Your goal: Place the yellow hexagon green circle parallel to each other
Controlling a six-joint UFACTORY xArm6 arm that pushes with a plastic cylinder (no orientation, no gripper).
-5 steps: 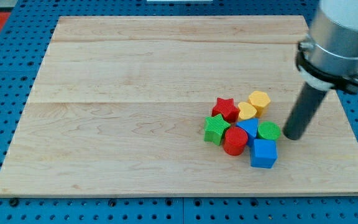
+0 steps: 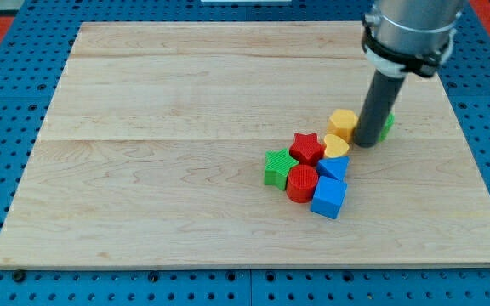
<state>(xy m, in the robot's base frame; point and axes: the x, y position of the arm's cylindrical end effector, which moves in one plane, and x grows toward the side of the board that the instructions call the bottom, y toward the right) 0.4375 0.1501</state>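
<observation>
The rod carries nothing; my tip [image 2: 367, 143] rests on the wooden board [image 2: 185, 170] between the yellow hexagon [image 2: 342, 121], just to its left, and the green circle [image 2: 386, 125], mostly hidden behind the rod on its right. Below-left lie a yellow heart [image 2: 336, 146], red star [image 2: 308, 148], green star [image 2: 276, 167], red cylinder [image 2: 301, 183] and two blue blocks [image 2: 329, 197], clustered together.

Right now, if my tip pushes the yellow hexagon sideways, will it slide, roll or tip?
The yellow hexagon looks squat and flat-bottomed, so it should slide, not roll or tip. It seems light. My tip stands beside it, and the yellow heart sits close, so that may get nudged too.
</observation>
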